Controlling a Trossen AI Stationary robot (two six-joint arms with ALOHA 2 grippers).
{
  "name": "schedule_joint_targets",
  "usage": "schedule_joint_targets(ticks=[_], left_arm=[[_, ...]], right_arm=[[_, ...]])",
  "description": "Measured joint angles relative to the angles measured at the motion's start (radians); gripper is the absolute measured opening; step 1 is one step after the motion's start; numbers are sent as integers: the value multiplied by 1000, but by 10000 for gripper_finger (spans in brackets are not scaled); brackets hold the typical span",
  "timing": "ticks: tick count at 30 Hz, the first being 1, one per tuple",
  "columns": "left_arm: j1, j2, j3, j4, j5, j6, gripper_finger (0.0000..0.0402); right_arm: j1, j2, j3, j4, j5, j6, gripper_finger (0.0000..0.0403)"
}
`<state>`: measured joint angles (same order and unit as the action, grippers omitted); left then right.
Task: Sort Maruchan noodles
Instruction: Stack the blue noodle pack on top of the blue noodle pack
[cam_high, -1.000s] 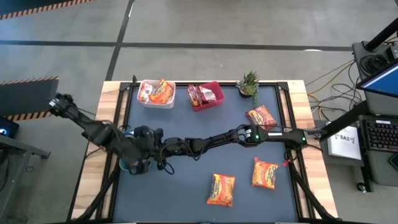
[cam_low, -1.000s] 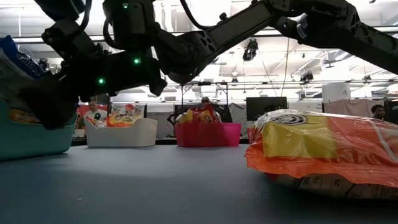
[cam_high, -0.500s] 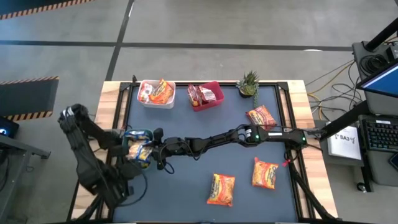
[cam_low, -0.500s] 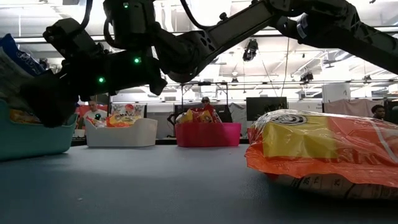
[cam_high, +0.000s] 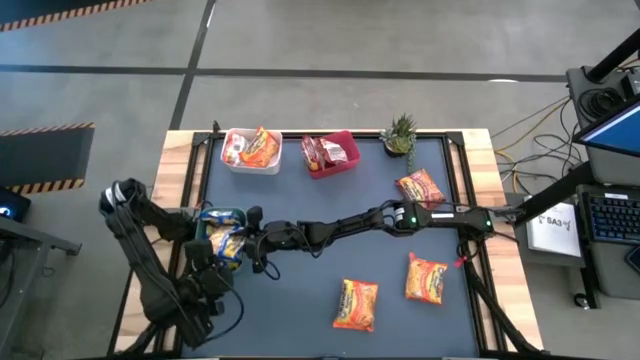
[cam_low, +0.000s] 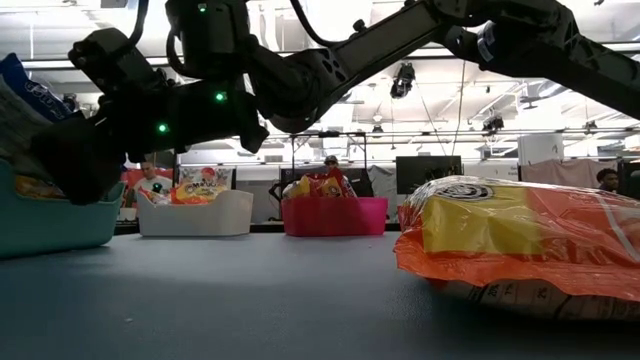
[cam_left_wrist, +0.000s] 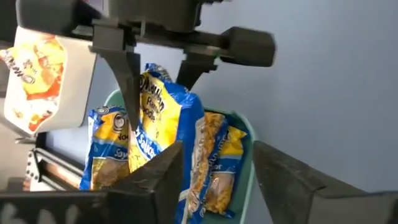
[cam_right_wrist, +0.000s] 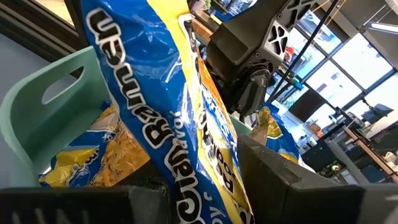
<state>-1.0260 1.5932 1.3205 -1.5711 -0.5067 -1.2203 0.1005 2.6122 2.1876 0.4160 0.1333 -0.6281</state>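
We see the right gripper (cam_left_wrist: 158, 87) part open at the wall of the green bin (cam_left_wrist: 245, 162) at the table's left side. In the right wrist view a yellow-blue packet fills the frame beyond that arm's own dark fingers (cam_right_wrist: 292, 180), with the bin's pale green wall and handle slot just beside it. More yellow-blue packets (cam_left_wrist: 214, 162) already stand inside the bin.

The left gripper (cam_left_wrist: 214, 180) hangs over the bin. Its jaws are opening to let the packet go into the bin, with the packet still between them. In the high view, the left arm (cam_high: 150, 260) folds back along the table's left edge, while the right arm (cam_high: 400, 216) stretches across the whole dark mat (cam_high: 300, 290) from the right side.

Further out, a white bin (cam_high: 250, 150) at the back holds orange packets, and a red bin (cam_high: 332, 153) next to it holds red ones. A small potted plant (cam_high: 400, 133) stands to the right of these. Three orange packets still lie loose on the mat: one near the plant (cam_high: 420, 187), one at the front right (cam_high: 427, 279), one at the front middle (cam_high: 356, 303).
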Motion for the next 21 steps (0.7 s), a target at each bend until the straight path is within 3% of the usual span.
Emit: schedule_joint_targets(ticks=[6,13,21], left_arm=[[0,17,-81,0,-9,-88,195],[-1,19,-151,-1,-44,-179,178],[0,17,-122,0,-90,-183,160]], right_arm=[[0,0,0,-1,0,0,130],[-2,0,0,-9,6,-4,130],[0,0,0,2,-4,-37,130]])
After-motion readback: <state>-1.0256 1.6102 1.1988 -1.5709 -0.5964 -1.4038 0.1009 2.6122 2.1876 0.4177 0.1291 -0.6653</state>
